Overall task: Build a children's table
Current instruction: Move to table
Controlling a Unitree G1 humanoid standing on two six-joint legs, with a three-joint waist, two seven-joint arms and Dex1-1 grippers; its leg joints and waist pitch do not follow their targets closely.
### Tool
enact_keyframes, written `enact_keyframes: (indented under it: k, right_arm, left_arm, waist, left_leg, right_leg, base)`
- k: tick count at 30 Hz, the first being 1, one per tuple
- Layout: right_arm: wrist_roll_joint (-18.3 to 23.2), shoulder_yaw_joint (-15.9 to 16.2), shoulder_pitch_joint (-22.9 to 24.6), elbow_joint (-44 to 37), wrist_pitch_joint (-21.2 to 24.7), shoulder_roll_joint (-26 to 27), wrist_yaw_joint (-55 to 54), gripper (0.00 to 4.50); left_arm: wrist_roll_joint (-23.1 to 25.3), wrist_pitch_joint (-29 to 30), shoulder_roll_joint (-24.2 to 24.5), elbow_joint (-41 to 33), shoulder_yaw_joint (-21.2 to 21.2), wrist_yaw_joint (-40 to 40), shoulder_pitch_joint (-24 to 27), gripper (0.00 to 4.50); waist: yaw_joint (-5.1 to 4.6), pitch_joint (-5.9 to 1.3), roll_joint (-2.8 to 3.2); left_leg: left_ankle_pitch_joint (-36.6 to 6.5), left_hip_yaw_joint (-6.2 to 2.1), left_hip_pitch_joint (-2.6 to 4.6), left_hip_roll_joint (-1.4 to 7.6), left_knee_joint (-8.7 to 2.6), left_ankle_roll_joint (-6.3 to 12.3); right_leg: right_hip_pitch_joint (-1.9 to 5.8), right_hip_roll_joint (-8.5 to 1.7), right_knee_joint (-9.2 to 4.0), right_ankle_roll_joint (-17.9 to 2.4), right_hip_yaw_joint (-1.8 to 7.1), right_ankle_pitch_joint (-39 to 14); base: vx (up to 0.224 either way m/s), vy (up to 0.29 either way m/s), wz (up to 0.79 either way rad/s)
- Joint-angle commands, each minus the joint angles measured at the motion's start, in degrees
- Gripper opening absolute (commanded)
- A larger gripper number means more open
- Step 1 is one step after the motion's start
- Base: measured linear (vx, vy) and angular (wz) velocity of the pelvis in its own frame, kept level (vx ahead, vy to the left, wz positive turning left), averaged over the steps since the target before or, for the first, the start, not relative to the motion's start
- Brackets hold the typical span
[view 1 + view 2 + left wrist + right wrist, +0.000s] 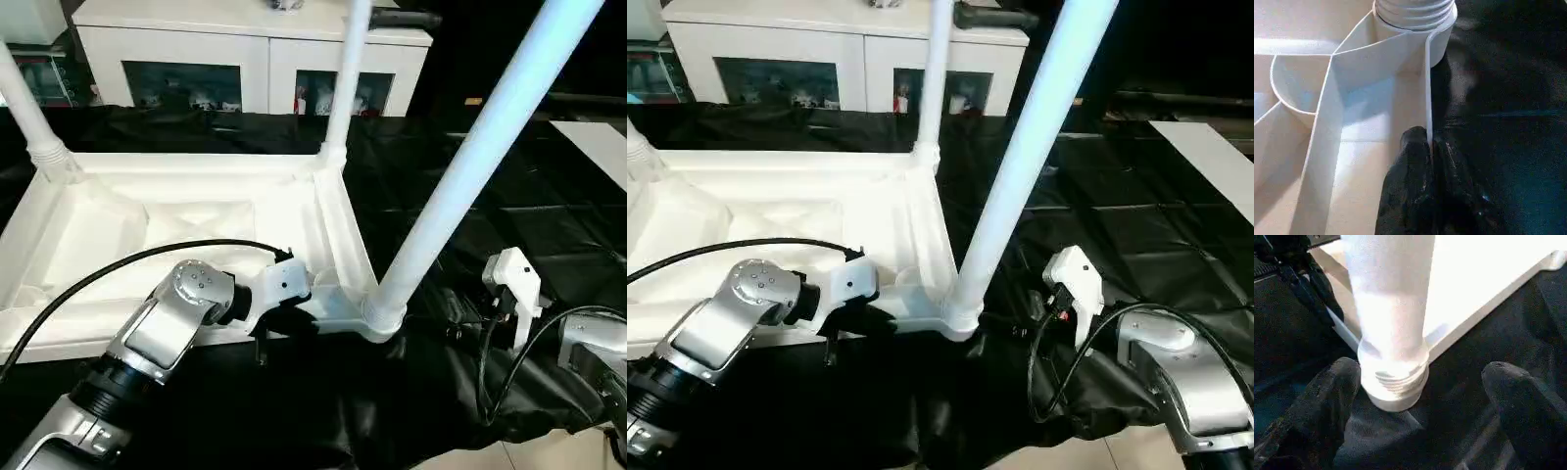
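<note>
While my arms reach in from the near side, the black-draped surface (pixel 509 225) carries the tabletop (pixel 176 245) upside down, ribbed underside up, a white cabinet (pixel 245 59) standing behind it. Three legs rise from corner sockets: the near-right leg (pixel 470 166) leans up toward the right, the far-right leg (pixel 345 78) stands nearly upright, and the far-left leg (pixel 24 103) tilts left. My left pincer (pixel 1430 161) is closed tight, both black fingers pinching the thin near rim wall of the tabletop, close beside the near-right socket (pixel 382 315). My right pincer (pixel 1422 396) stands wide, gripping nothing; its fingers (pixel 1327 401) are still short of the threaded base of the near-right leg, black cloth beneath. A black cable (pixel 127 259) loops over my left forearm.
</note>
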Motion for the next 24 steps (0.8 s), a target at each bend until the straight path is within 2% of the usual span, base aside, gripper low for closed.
enact_keyframes:
  k: [1, 3, 10, 12, 19, 24]
  right_arm:
    - [0.12, -0.19, -0.37, 0.65, -0.99, -0.15, 0.89, 4.37]
    - [-1.27, 2.22, -1.41, 2.8, -3.31, 0.49, 2.12, 4.37]
    - [-3.27, 5.3, -4.38, 6.02, -5.7, 2.27, 3.22, 4.37]
    - [-5.51, 6.75, -6.89, 10.06, -8.63, 3.92, 2.6, 4.37]
    - [-7.29, 9.11, -9.52, 15.29, -11.99, 5.64, 3.27, 4.37]
    - [-8.01, 9.9, -10.41, 17.21, -13.21, 6.65, 3.86, 4.37]
  left_arm:
    - [-1.22, 0.25, -0.11, -1.9, -1.78, -2.03, 0.52, 0.0]
    - [-0.96, 0.1, 0.29, -2.1, -1.94, -1.83, 0.64, 0.0]
    - [-0.8, 0.62, -0.01, -2.77, -2.31, -0.99, 0.62, 0.0]
    - [-0.54, 0.44, -0.49, -2.5, -2.39, -0.45, 0.46, 0.0]
    - [0.03, -0.09, -0.75, -1.98, -2.53, 0.76, 0.21, 0.0]
    - [0.05, 0.06, -0.64, -2.21, -2.38, 0.99, 0.29, 0.0]
  waist:
    - [-0.04, -3.53, -0.31]
    - [-0.05, -3.55, -0.4]
    - [-0.38, -3.57, -0.58]
    - [-0.39, -3.62, -0.57]
    - [-0.39, -3.64, -0.82]
    - [-0.47, -3.53, -0.99]
  left_leg:
    - [-12.97, -2.3, 2.46, 4.77, -4.37, 1.32]
    - [-13.67, -2.34, 2.45, 4.76, -4.29, 1.11]
    - [-15.78, -2.46, 2.47, 4.73, -4.38, -0.45]
    - [-16.18, -2.45, 2.57, 4.75, -4.3, -0.95]
    - [-17.1, -2.48, 2.46, 4.67, -4.19, -1.27]
    - [-19.2, -2.64, 2.45, 4.66, -4.29, -2.05]
  right_leg:
    - [1.41, -2.91, -2.75, -13.27, 1.95, -10.49]
    - [1.4, -3.01, -2.78, -13.2, 1.95, -11.4]
    - [1.23, -2.82, -2.82, -12.73, 1.91, -13.4]
    - [1.09, -2.97, -2.82, -12.83, 1.94, -13.77]
    - [1.12, -2.86, -2.72, -12.6, 1.98, -14.06]
    - [1.01, -2.9, -2.94, -11.89, 2.0, -16.7]
  base:
    - [0.0, 0.0, 0.0]
    - [0.0, 0.0, 0.0]
    - [0.0, 0.0, 0.0]
    - [0.0, 0.0, 0.0]
    - [0.0, 0.0, 0.0]
    - [0.0, 0.0, 0.0]
